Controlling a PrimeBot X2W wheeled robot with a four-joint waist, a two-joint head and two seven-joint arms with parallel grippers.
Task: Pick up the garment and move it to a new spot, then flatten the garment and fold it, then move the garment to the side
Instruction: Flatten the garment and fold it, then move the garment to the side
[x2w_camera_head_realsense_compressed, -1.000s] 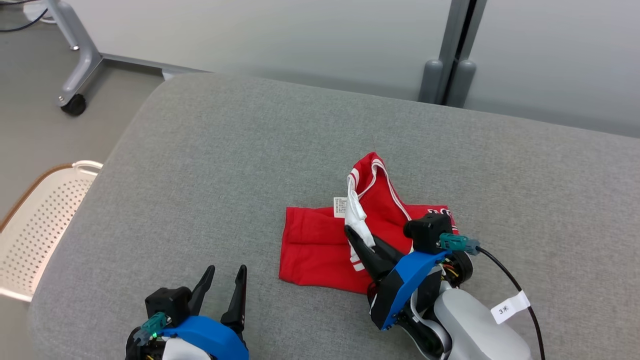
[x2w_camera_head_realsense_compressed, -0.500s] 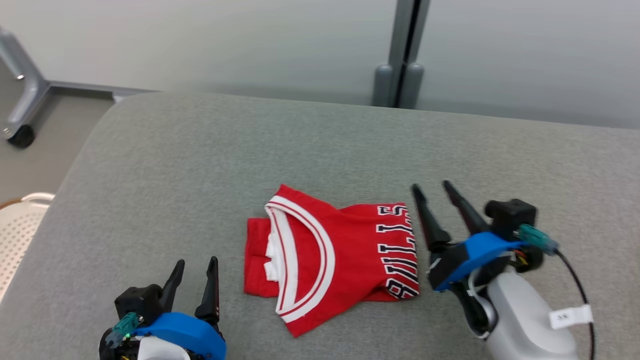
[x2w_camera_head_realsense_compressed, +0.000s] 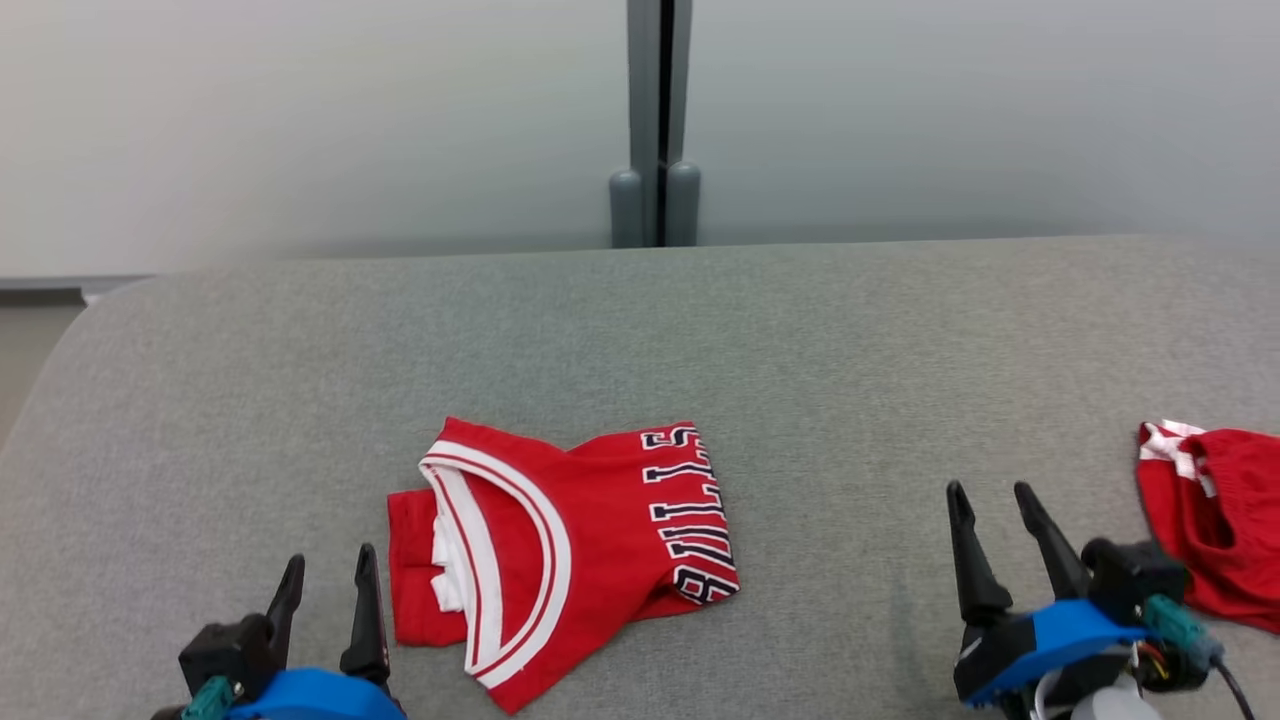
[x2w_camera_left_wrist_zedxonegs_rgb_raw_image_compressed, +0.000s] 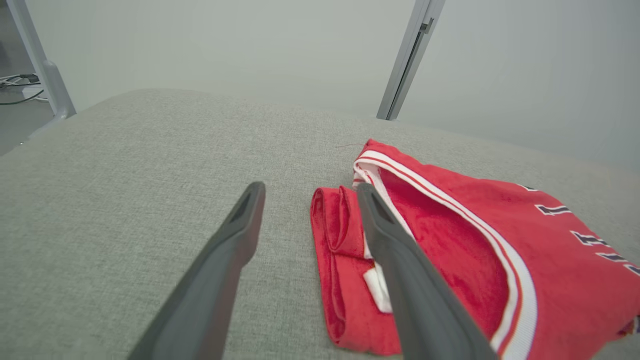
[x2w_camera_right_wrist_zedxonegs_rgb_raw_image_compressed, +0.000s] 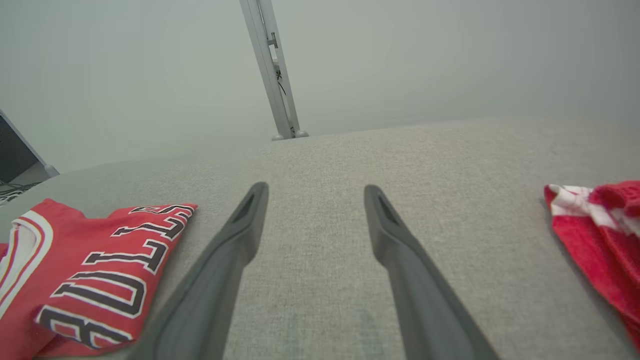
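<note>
Red jersey (x2w_camera_head_realsense_compressed: 590, 540) in soft knit, white-banded at the neck and lettered BULLS in black and white, lies folded flat on the wide grey fabric-covered surface (x2w_camera_head_realsense_compressed: 700, 330), and nobody has hold of it. From the head view it sits toward 7 o'clock of the surface's middle. Its neckline opening is turned to 9 o'clock and the lettering runs down the 3 o'clock edge.

Left gripper (x2w_camera_head_realsense_compressed: 331, 560) is at the jersey's 9 o'clock, just beside the folded edge, two long dark fingers spread with nothing between them. Along that wrist's view the left gripper (x2w_camera_left_wrist_zedxonegs_rgb_raw_image_compressed: 310, 187) points up the surface. One finger crosses in front of the jersey (x2w_camera_left_wrist_zedxonegs_rgb_raw_image_compressed: 475, 240), though whether it touches the cloth I cannot tell.

Over at the jersey's 3 o'clock, well apart from it, the right gripper (x2w_camera_head_realsense_compressed: 990, 492) stands with its jaws wide and empty too, with bare grey surface ahead of it. Its own wrist view agrees: the right gripper (x2w_camera_right_wrist_zedxonegs_rgb_raw_image_compressed: 316, 187) frames plain grey fabric, the jersey (x2w_camera_right_wrist_zedxonegs_rgb_raw_image_compressed: 100, 265) is off at its 8 o'clock, and a second red garment (x2w_camera_right_wrist_zedxonegs_rgb_raw_image_compressed: 600, 235) with white trim lies bunched at its 3 o'clock.

From the head, that second red garment (x2w_camera_head_realsense_compressed: 1215, 520) sits at the far 3 o'clock edge. Beyond the surface at 12 o'clock, a grey metal post (x2w_camera_head_realsense_compressed: 657, 120) splits the pale frosted wall.
</note>
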